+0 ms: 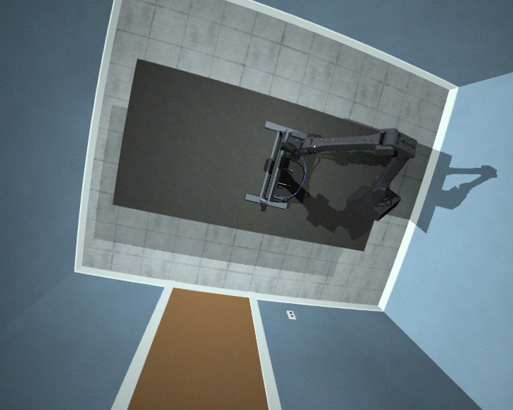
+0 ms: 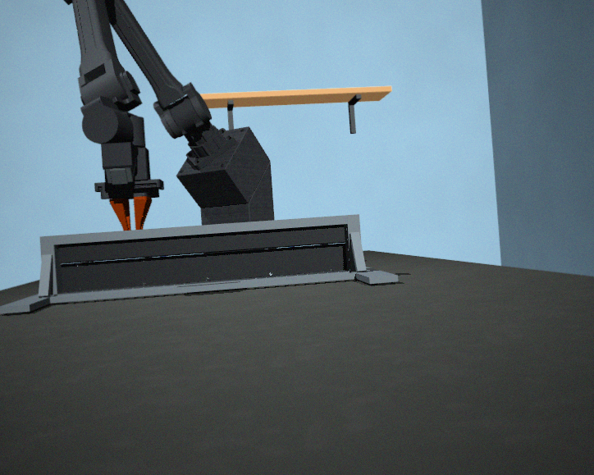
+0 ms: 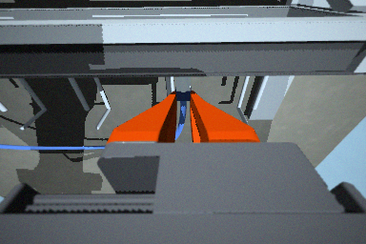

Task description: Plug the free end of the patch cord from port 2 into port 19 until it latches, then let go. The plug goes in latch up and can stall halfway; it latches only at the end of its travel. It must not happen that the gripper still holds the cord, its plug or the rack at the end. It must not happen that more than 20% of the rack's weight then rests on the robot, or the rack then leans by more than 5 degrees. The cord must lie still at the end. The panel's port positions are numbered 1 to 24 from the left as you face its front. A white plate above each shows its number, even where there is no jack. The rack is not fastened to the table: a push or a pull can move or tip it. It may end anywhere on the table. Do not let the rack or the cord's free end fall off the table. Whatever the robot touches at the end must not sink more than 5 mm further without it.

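Observation:
My gripper (image 3: 183, 96) (image 2: 132, 229) is shut on the patch cord's plug (image 3: 183, 96), a small dark blue piece between the orange fingertips in the wrist view. The blue cord (image 3: 57, 147) (image 1: 305, 173) runs from the plug in a wide loop in front of the rack to its far end. The grey rack (image 1: 266, 124) (image 2: 202, 229) (image 3: 214, 31) stands upright on the dark table (image 1: 188, 132) (image 2: 297, 380). The plug's nose is at the panel's front, under the rack's top bar. The port numbers, the jack and how deep the plug sits are hidden.
Thin bent wire guides (image 3: 104, 110) stick out of the panel front to the left of the fingers in the wrist view. The rack's feet (image 2: 377, 276) (image 2: 23, 305) (image 1: 256, 197) reach out at both ends. The arm base (image 1: 377, 202) stands at the table's right end.

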### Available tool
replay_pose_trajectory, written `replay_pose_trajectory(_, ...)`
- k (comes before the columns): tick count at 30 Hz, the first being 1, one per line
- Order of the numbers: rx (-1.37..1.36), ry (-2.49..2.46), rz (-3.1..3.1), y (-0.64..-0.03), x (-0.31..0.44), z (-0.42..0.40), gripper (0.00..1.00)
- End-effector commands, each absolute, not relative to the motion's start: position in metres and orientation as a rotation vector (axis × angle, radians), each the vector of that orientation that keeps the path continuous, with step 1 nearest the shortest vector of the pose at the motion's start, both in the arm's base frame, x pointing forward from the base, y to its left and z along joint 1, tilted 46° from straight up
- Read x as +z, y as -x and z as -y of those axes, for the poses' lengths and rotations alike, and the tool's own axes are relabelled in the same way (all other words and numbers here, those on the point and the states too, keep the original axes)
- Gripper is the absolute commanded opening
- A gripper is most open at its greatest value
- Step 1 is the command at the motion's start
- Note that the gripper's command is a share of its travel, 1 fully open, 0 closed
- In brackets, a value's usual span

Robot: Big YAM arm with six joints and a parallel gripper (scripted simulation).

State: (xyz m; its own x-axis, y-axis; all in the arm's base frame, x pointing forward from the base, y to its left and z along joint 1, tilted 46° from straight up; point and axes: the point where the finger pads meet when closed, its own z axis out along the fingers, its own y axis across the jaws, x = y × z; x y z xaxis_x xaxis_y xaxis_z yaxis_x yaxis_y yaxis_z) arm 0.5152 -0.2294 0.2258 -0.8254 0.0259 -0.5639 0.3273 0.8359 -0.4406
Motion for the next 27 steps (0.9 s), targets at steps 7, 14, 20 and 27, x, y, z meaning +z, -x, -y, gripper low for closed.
replay_pose_trajectory(7, -0.720, -0.265, -2.419, -0.520, 0.246, 0.224, 0.00)
replay_pose_trajectory(14, -0.719, -0.261, -2.444, -0.521, 0.233, 0.225, 0.00)
replay_pose_trajectory(20, -0.718, -0.260, -2.456, -0.521, 0.226, 0.225, 0.00)
replay_pose_trajectory(27, -0.719, -0.261, -2.452, -0.520, 0.228, 0.225, 0.00)
